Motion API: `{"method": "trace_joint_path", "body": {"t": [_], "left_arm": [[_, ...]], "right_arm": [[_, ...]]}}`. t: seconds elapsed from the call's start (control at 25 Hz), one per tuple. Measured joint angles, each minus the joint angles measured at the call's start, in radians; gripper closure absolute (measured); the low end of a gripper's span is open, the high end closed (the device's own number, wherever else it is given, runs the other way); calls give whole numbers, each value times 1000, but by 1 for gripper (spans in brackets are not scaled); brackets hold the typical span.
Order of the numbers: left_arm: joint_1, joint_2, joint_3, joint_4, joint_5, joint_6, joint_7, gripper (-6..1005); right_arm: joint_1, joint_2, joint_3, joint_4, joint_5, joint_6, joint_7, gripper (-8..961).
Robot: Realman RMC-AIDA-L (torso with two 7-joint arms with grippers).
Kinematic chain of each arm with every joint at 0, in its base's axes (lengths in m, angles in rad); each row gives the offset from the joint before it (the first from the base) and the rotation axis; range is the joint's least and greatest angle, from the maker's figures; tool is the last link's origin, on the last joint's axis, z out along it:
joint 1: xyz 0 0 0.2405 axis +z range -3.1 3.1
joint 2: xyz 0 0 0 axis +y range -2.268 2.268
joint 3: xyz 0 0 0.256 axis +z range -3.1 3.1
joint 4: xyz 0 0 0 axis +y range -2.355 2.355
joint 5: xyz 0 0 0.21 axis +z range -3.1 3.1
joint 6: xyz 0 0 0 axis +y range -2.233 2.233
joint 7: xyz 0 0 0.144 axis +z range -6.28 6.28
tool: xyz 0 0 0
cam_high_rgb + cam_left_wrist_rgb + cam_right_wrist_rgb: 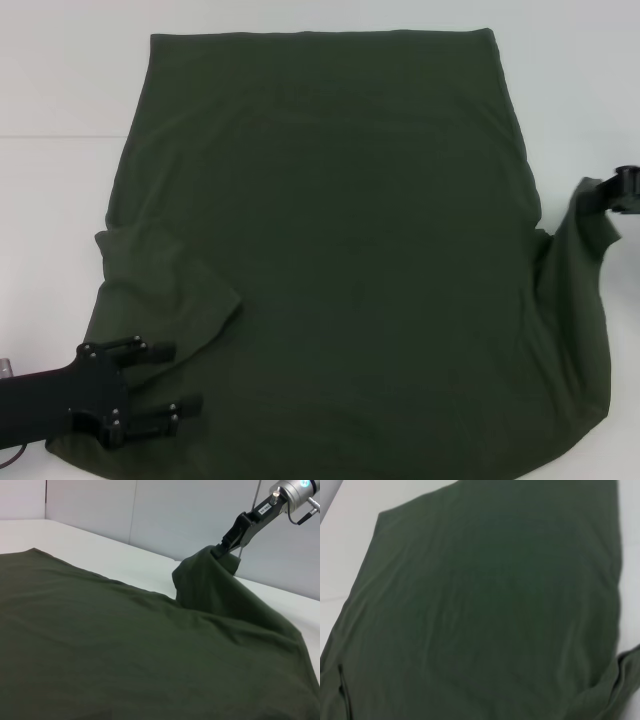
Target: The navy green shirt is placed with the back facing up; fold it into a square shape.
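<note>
The navy green shirt (pixel 330 230) lies spread over the white table, plain side up, with its hem at the far end. My left gripper (pixel 180 378) is open at the near left, its fingers just above the shirt beside the folded-in left sleeve (pixel 170 290). At the right edge my right gripper (pixel 592 193) is shut on the right sleeve (pixel 580 260) and holds it lifted off the table. The left wrist view shows that pinch: the right gripper (pixel 231 544) grips a raised peak of fabric (pixel 205 580). The right wrist view shows mostly the shirt's flat back (pixel 485 605).
White table (pixel 60 200) shows to the left, right and beyond the shirt. A pale wall (pixel 175 515) stands behind the table in the left wrist view. Nothing else lies on the table.
</note>
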Motion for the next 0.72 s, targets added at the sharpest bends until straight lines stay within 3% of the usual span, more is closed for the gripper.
{"method": "trace_joint_path", "body": {"t": [0.48,0.72], "left_arm": [[1,-3,0,-1,6,0,0,231],[4,-6,0,-1,7,0,0,230]], "right_arm": [[82,41,-134,114,1,35,-2,861],[96,61,-147,151,4,87,0,844]]}}
